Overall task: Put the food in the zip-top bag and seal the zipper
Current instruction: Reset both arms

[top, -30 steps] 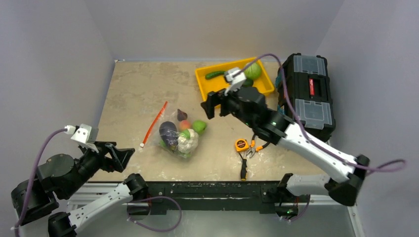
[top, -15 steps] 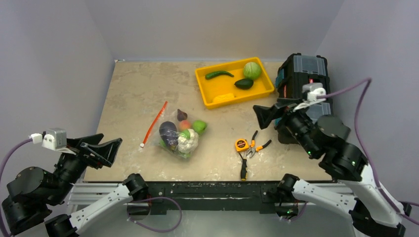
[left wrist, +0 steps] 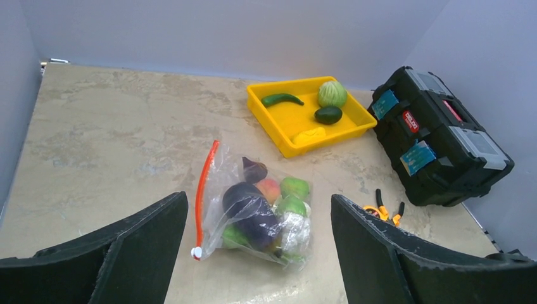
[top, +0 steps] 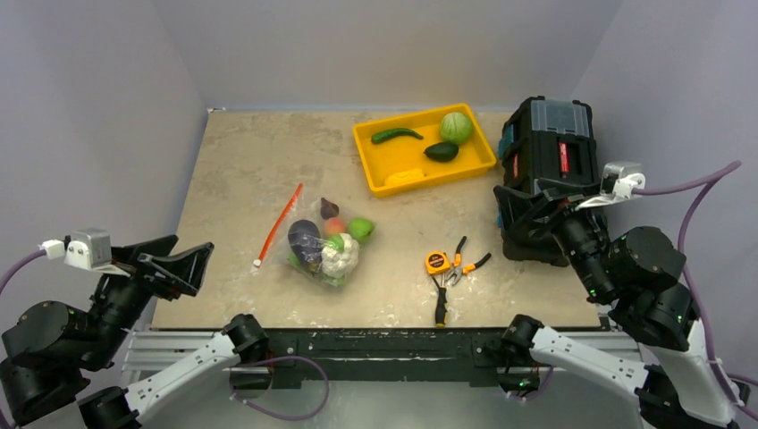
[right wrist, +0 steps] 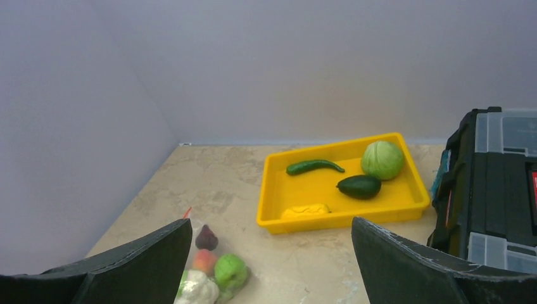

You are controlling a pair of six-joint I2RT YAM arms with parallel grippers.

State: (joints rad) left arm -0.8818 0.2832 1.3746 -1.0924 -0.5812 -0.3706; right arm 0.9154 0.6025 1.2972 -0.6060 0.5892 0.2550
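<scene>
The left fingers (left wrist: 136, 253) and the right fingers (right wrist: 411, 266) are being held spread wide — nothing gripped, nothing touched — well apart from the zip-top bag (top: 324, 255).

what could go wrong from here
1. The zipper runs along one edge of the zip-top bag, but I cannot tell if it is fully shut. If a gap remains, the eggplant or cauliflower could slide out when the bag is moved.
2. A green chili, cabbage and avocado lie in the yellow tray. If they count as food, the job is unfinished.
3. The left gripper and right gripper are open and off the bag, so nothing steadies it.
</scene>
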